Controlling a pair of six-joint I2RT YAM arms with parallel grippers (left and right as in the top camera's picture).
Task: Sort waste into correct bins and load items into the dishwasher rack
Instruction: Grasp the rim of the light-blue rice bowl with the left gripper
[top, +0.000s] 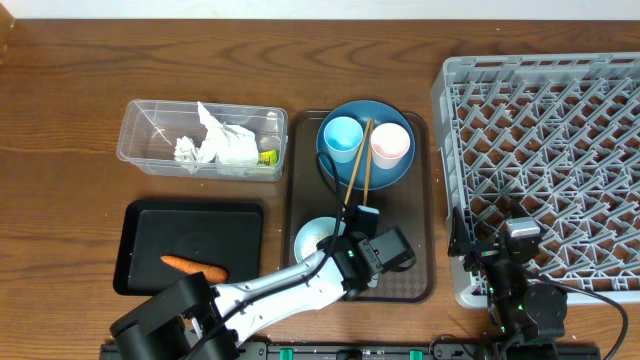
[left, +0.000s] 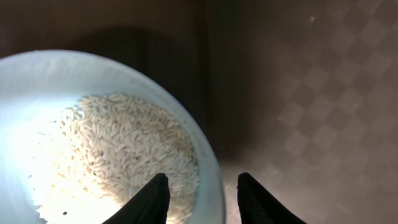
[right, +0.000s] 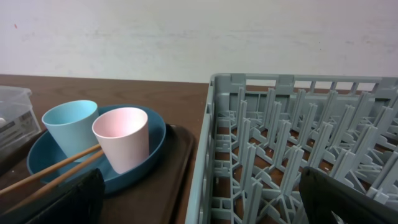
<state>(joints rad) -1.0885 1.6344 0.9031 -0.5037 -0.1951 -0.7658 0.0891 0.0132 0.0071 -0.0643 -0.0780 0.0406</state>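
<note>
Dark brown tabletop (top: 60, 100) with visible wood grain, evenly lit, running back to a plain, faintly mottled white wall (right: 186, 37) that closes its far edge.

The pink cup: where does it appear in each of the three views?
Overhead: pink cup upper middle, standing on the blue plate.
Left wrist: not in it.
Right wrist: lower left, on the same plate.
Shared landmark: the blue plate under it, seen overhead and from the right wrist.
</note>
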